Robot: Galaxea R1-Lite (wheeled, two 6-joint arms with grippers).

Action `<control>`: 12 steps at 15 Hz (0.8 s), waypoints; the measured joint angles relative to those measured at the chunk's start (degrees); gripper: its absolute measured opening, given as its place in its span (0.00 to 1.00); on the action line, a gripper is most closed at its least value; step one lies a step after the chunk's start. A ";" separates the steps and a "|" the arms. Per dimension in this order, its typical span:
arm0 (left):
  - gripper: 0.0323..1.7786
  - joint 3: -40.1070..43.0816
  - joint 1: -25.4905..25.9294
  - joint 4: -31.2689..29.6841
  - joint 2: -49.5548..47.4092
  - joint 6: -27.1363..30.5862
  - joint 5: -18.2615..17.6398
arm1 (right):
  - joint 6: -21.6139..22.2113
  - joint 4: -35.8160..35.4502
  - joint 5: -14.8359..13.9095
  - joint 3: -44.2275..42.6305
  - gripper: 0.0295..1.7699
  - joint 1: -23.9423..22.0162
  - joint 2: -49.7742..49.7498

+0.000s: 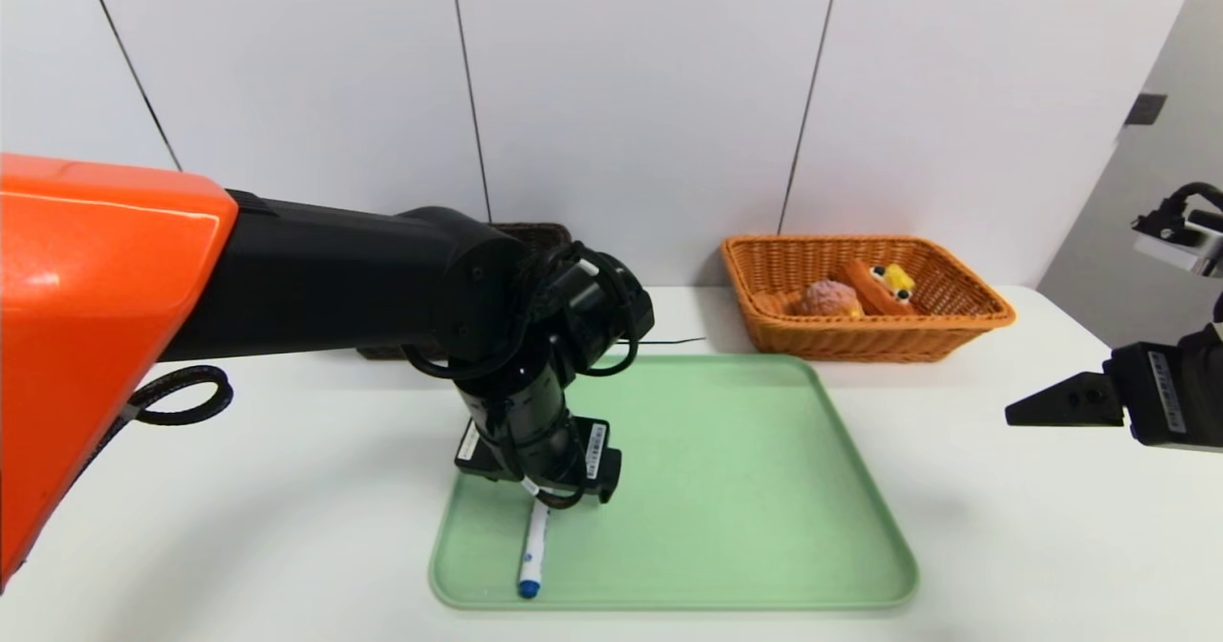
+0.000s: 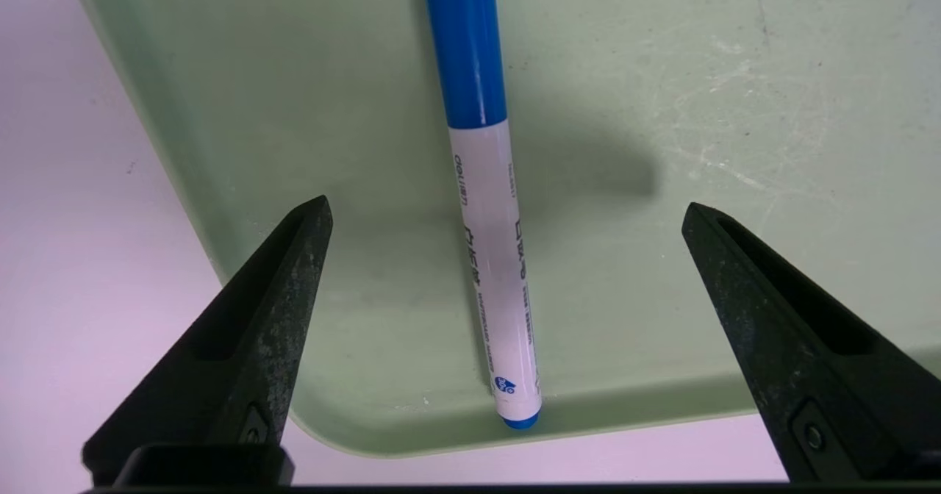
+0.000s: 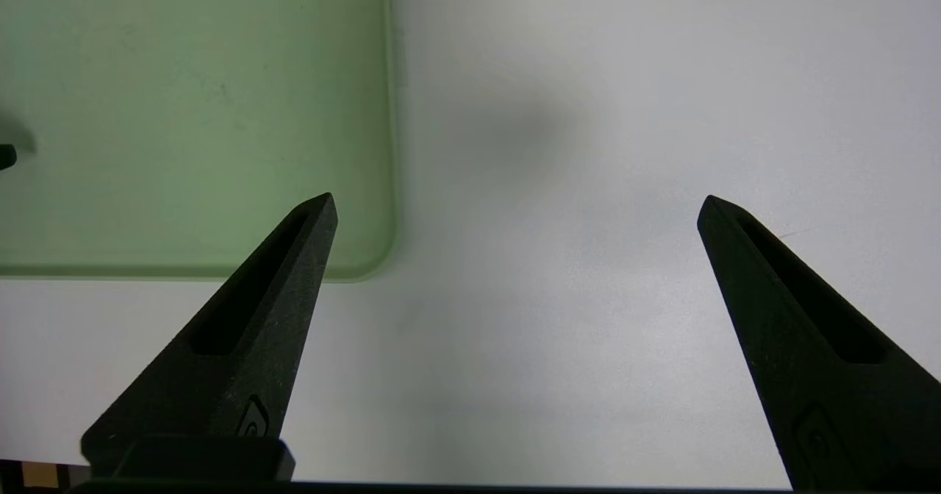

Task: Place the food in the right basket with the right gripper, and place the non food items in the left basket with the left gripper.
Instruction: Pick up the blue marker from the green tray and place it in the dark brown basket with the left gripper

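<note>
White and blue, the marker point(image 2: 491, 259) lies on the green tray point(image 2: 588, 317) between the spread fingers of the left end effector point(image 2: 507, 211). Closing too high could miss so slim a barrel; too low, the tips could scrape the tray. An off-centre pinch might roll it. Right of the tray, the right end effector point(image 3: 518, 211) is parked, fingers apart.

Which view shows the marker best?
The left wrist view: the marker lies between the left gripper's open fingers, lettering visible. The head view shows it partly hidden; the right wrist view doesn't show it.
</note>
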 joint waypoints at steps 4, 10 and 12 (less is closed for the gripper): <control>0.95 0.05 0.04 0.09 -0.11 0.02 -1.28 | -0.02 0.02 -0.02 0.20 0.96 -0.04 0.02; 0.95 0.24 0.13 0.02 0.45 -0.06 -1.96 | -0.09 0.00 -0.06 0.41 0.96 -0.37 0.05; 0.95 0.33 0.41 0.00 0.80 -0.11 -2.57 | -0.11 -0.02 -0.02 0.74 0.96 -0.37 0.05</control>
